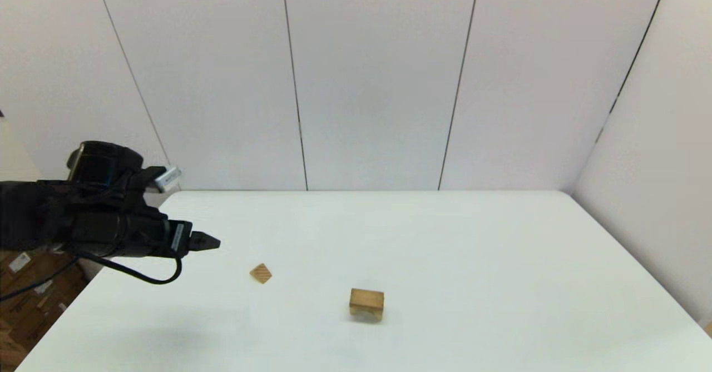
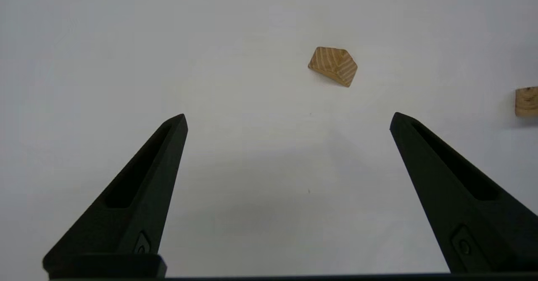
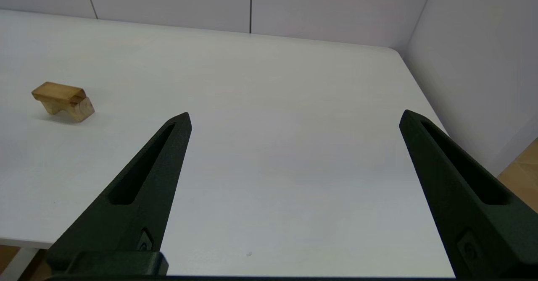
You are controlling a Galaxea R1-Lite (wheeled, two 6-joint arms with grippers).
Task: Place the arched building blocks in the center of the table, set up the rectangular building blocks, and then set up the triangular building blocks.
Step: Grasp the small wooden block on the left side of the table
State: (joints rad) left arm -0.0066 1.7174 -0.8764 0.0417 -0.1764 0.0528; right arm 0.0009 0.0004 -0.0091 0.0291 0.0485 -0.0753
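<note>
The triangular building block (image 1: 260,273) (image 2: 333,66), a small striped wedge, lies on the white table (image 1: 500,249) left of the middle. My left gripper (image 1: 211,243) (image 2: 288,119) hovers open to the wedge's left and above the table, holding nothing. Near the table's middle stands the arched building block (image 1: 366,312) (image 3: 80,108), with the rectangular building block (image 1: 367,295) (image 3: 59,91) lying flat on top of it. One end of this stack (image 2: 526,101) shows in the left wrist view. My right gripper (image 3: 294,117) is open and empty over the table's near right part, outside the head view.
White wall panels (image 1: 378,83) close off the table's far side and its right side. Cardboard boxes (image 1: 22,299) sit on the floor past the left edge. Wooden floor (image 3: 525,163) shows beyond the table's right corner.
</note>
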